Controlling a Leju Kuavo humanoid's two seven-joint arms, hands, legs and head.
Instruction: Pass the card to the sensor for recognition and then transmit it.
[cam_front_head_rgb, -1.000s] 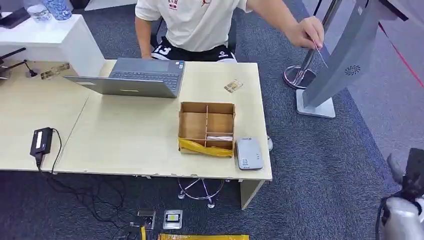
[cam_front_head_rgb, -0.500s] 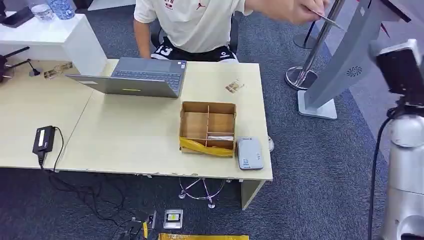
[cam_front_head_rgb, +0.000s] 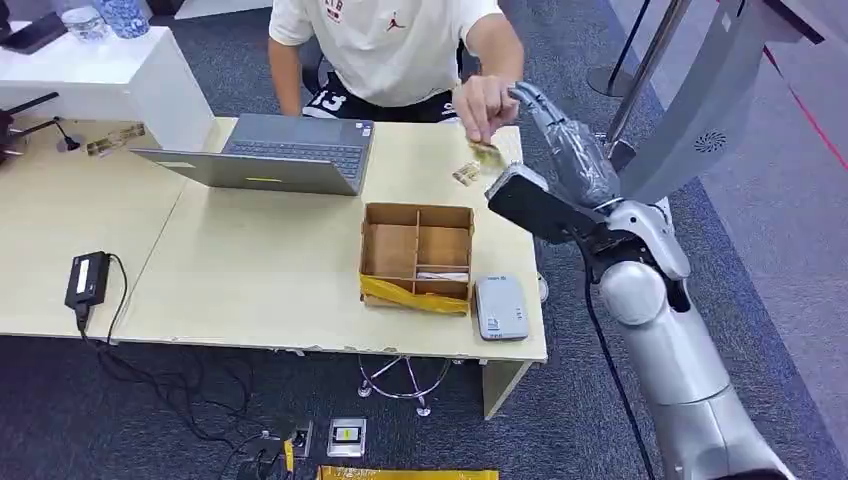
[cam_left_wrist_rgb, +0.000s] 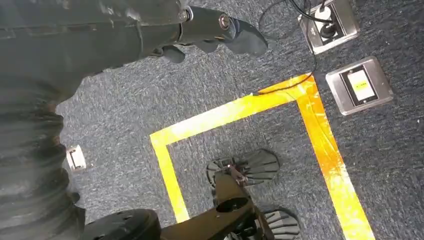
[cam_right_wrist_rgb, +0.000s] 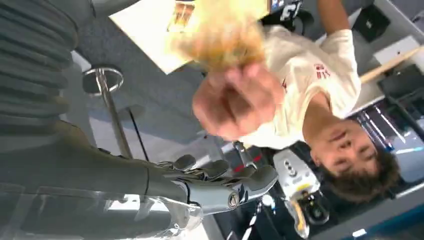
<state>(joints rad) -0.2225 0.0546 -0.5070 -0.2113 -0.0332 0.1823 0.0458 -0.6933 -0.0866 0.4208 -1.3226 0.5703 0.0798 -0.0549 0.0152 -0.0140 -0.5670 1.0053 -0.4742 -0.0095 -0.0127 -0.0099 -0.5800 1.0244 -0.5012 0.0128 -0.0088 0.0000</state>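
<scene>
A seated person's hand holds a yellowish card over the table's far right corner. My right hand is raised beside it, fingers stretched toward the card and holding nothing. In the right wrist view the blurred card sits in the person's fingers, apart from my right hand. A second card lies on the table. The grey card sensor lies at the table's near right corner. My left hand hangs over the carpet, fingers loosely extended and holding nothing.
A divided wooden box with yellow tape on its front stands just left of the sensor. An open laptop faces the person. A grey kiosk stand and a stanchion pole rise right of the table. A power adapter lies at the left.
My right arm has swung up from the lower right to the table's far right corner. The person's hand came from the kiosk stand down to the table with a card.
</scene>
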